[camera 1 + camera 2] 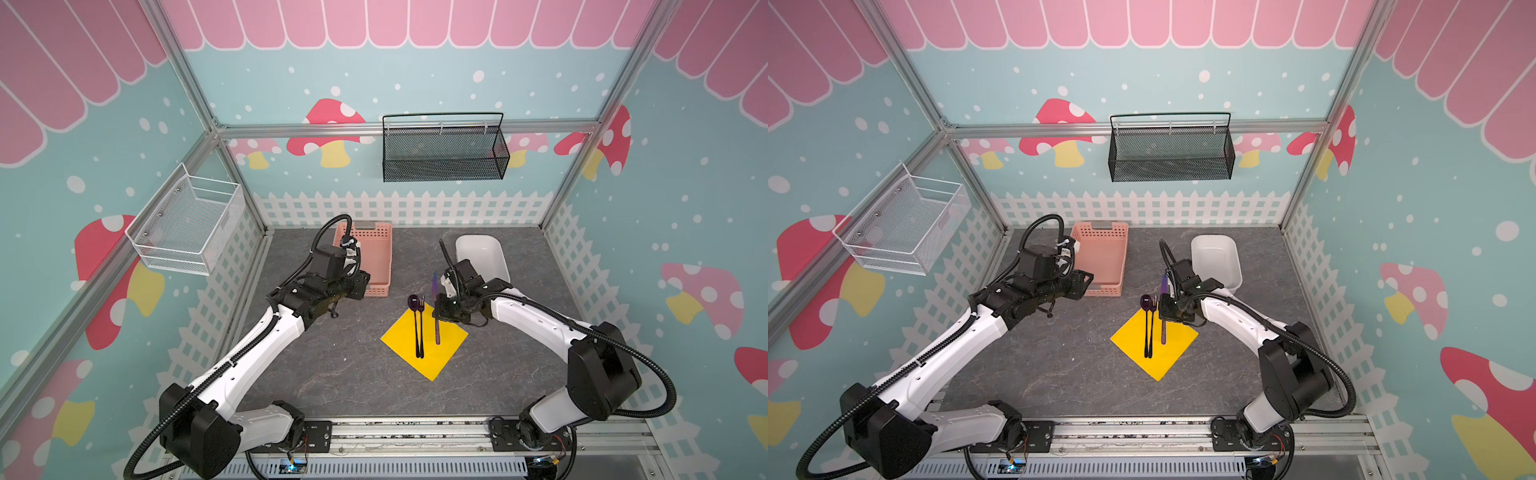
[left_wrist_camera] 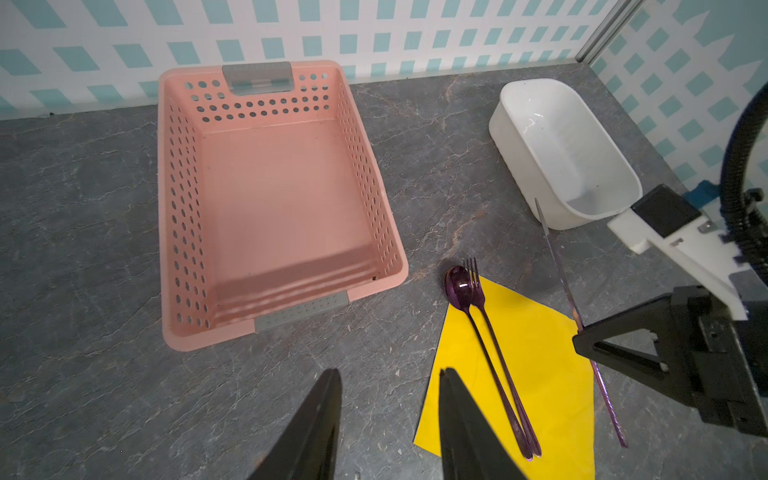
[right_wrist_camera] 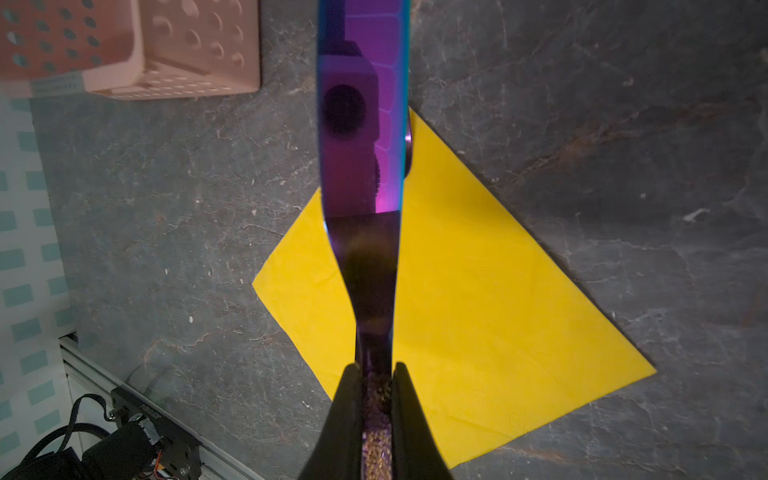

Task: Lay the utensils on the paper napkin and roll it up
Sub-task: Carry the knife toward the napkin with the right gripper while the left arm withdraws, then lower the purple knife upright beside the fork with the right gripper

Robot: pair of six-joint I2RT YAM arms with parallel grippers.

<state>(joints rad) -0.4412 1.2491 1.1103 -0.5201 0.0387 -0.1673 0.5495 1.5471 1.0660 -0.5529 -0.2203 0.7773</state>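
Note:
The yellow paper napkin [image 1: 432,361] [image 1: 1158,365] [image 2: 540,353] [image 3: 498,311] lies flat on the grey table, one corner toward the back. On its left half rest the spoon [image 1: 414,302] [image 2: 457,286] and fork [image 1: 422,324] [image 2: 478,286], side by side, heads past the back corner. My right gripper [image 1: 440,311] [image 1: 1167,309] [image 3: 376,368] is shut on the knife [image 1: 434,284] [image 3: 361,124] at its handle, over the napkin's right half, blade pointing back. Whether the knife touches the paper I cannot tell. My left gripper [image 2: 390,374] [image 1: 362,286] is open and empty, near the pink basket.
An empty pink perforated basket [image 1: 374,266] [image 2: 183,208] stands at the back left of the napkin. A white tub [image 1: 486,253] [image 2: 515,137] sits at the back right behind the right arm. A black mesh basket [image 1: 444,153] and a white wire basket [image 1: 187,220] hang on the walls.

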